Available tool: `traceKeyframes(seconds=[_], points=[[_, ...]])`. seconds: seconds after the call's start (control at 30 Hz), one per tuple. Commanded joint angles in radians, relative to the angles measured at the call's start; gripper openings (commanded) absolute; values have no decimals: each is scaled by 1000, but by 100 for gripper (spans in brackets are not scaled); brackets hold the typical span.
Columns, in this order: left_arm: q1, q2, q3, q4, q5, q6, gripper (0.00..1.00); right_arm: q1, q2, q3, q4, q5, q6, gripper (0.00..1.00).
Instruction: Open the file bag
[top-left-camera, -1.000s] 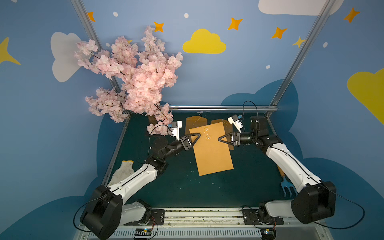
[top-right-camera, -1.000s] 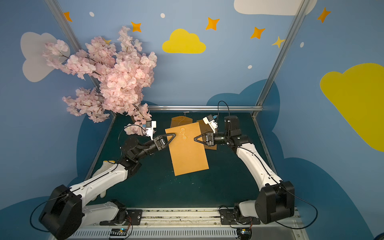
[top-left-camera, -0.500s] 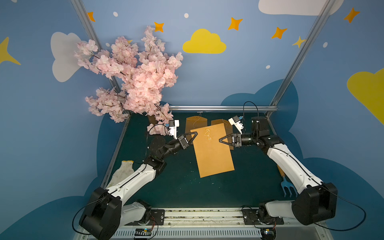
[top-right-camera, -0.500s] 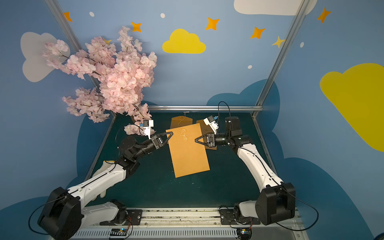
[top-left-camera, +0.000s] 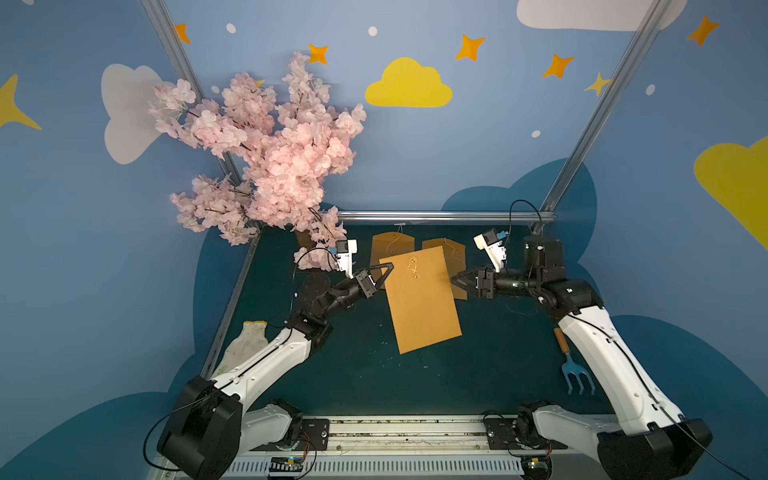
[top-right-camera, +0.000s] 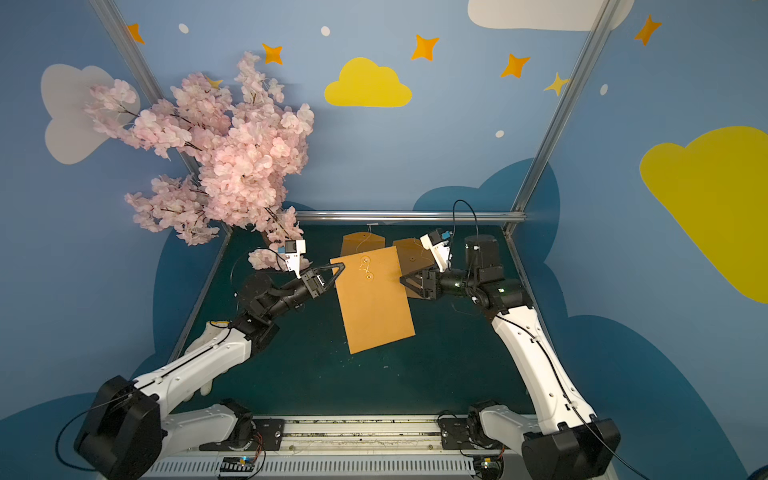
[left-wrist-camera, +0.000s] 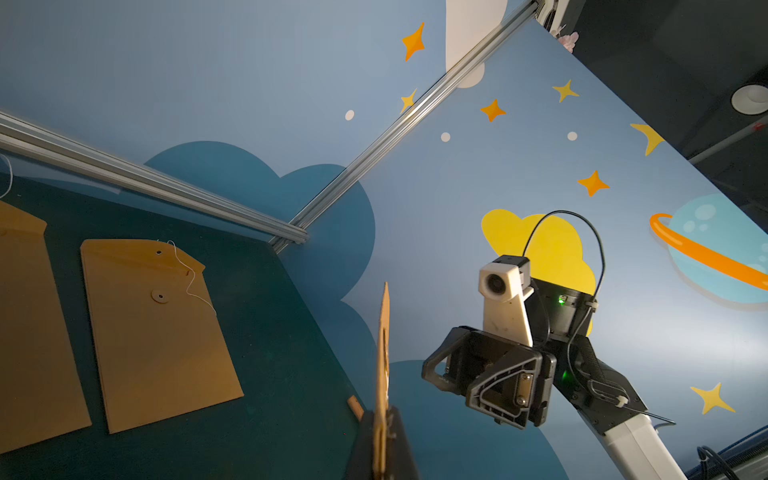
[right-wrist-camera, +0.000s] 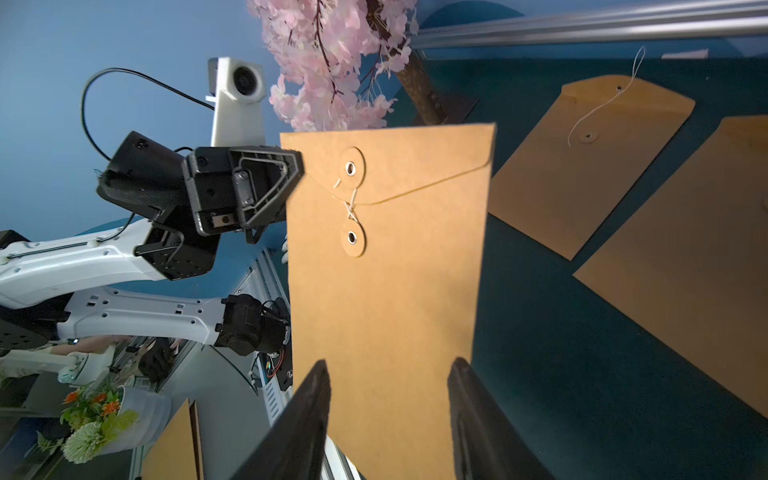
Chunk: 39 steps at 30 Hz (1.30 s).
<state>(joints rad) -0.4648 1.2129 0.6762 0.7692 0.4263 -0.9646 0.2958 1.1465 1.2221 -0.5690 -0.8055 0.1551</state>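
The left gripper has clamped onto one side edge of the envelope. The right gripper has spread its jaws, released the opposite edge and drawn back slightly.

No legible text, labels or numbers

A staged robot-testing booth, not a home or office. Two white-and-black robot arms, the left arm and the right arm, are mounted on a metal rail with exposed circuit boards, at the front of a dark green worktop. Aluminium frame bars edge blue walls painted with clouds, stars and a ringed planet. An artificial pink blossom tree stands in a corner.
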Motion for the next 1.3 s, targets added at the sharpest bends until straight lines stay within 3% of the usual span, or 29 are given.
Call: traceKeyframes(seconds=[0.0, 0.13, 0.47, 0.93, 1.13, 1.27], points=[[1, 27, 0, 67, 14, -15, 2, 19, 22, 24, 56, -81, 62, 50], [-3, 54, -1, 113, 27, -47, 3, 62, 91, 36, 146, -149, 124, 55], [-10, 85, 15, 175, 70, -96, 2, 144, 223, 115, 100, -95, 76, 58], [-11, 189, 44, 318, 164, -213, 3, 179, 268, 164, -11, -25, -31, 59], [-11, 201, 57, 321, 180, -222, 2, 195, 276, 170, -27, -9, -48, 58], [-11, 186, 56, 293, 168, -205, 3, 212, 265, 180, -64, 65, -71, 57]])
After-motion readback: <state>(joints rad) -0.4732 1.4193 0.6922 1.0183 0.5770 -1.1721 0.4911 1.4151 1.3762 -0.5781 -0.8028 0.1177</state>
